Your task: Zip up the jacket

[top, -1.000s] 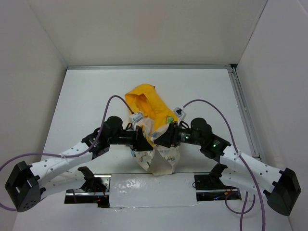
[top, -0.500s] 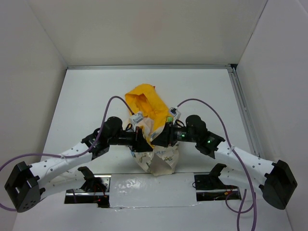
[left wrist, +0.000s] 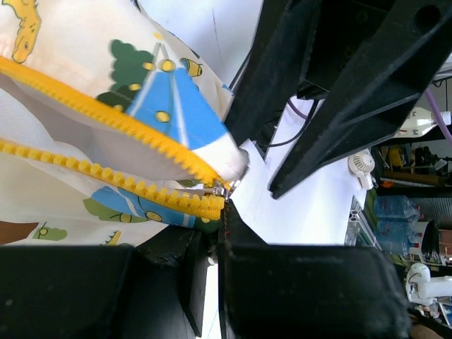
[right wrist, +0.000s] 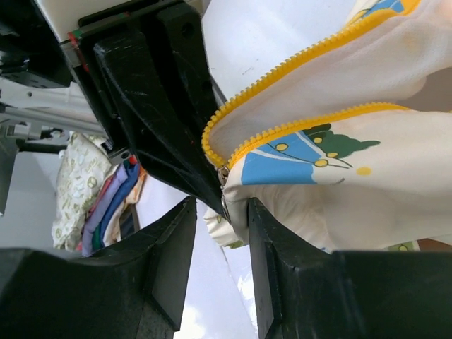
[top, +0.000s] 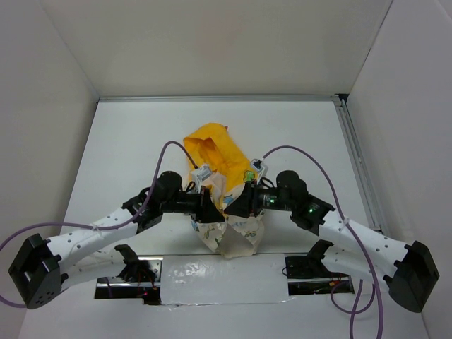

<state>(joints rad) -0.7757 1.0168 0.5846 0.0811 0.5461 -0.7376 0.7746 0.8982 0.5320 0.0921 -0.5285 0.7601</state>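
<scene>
The jacket [top: 236, 239] hangs bunched between both grippers in the top view, with its yellow hood [top: 210, 152] lying on the table behind. My left gripper [top: 210, 210] is shut on the jacket's lower edge at the bottom end of the yellow zipper [left wrist: 106, 173]. A small metal slider [left wrist: 222, 188] sits at the teeth's end just above the left gripper [left wrist: 214, 229]. My right gripper [top: 236, 206] faces it closely. In the right wrist view the right gripper [right wrist: 221, 205] is open, its jaws apart just below the zipper's end [right wrist: 215, 159], with cream fabric against one finger [right wrist: 272, 261].
White walls close in the table on three sides. A metal rail [top: 357, 162] runs along the right edge. A shiny plate [top: 212, 272] lies between the arm bases. A pile of folded cloths [right wrist: 92, 191] shows beyond the table.
My right gripper has shifted a little left, closer to the left gripper at the zipper's bottom end. The left arm and the jacket have hardly moved.
</scene>
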